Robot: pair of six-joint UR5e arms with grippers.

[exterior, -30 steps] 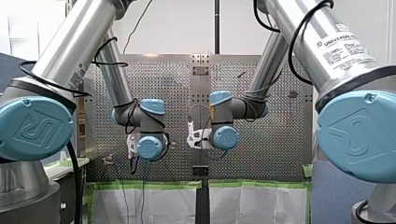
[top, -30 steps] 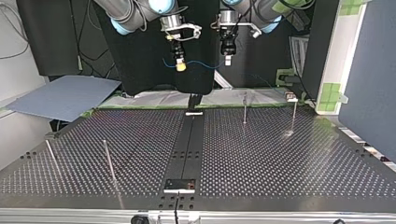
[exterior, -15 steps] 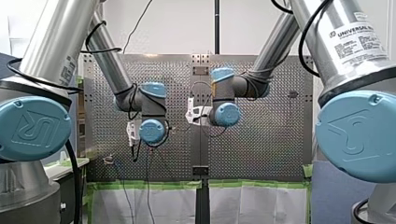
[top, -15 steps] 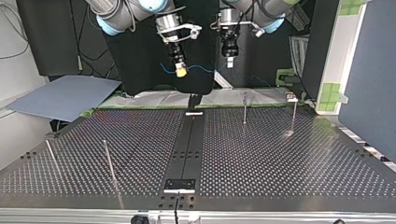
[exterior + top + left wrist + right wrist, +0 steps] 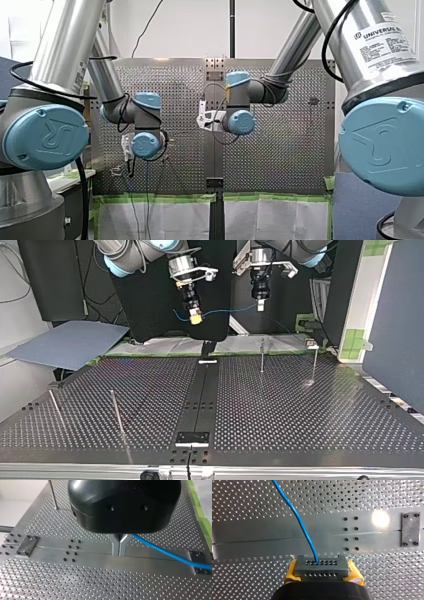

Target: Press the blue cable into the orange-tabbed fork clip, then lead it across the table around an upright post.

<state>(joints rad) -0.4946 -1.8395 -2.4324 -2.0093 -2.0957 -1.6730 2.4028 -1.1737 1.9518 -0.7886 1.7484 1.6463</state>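
The wrist views are showing my left pincer [image 5: 119, 545] and my right pincer [image 5: 321, 567] each clamped shut on the blue cable [image 5: 297, 517]; only the top view is showing it spanning between them.

Robotics lab: perforated metal table [image 5: 300, 405], green tape [image 5: 150, 198], black backdrop cloth [image 5: 155, 310]

My right end effector [image 5: 321, 567] holds the blue cable [image 5: 297, 517] tightly. Yellow pads [image 5: 291, 573] show at both sides of a grey block [image 5: 321, 569] that has two rows of small holes. The cable leaves this block and runs ahead, slightly curved, over the perforated surface [image 5: 374, 495]. It crosses a smooth metal strip [image 5: 262, 533] with dark screw heads [image 5: 345, 529] and a small plate [image 5: 410, 529]. A bright reflection [image 5: 380, 519] lies near the plate.
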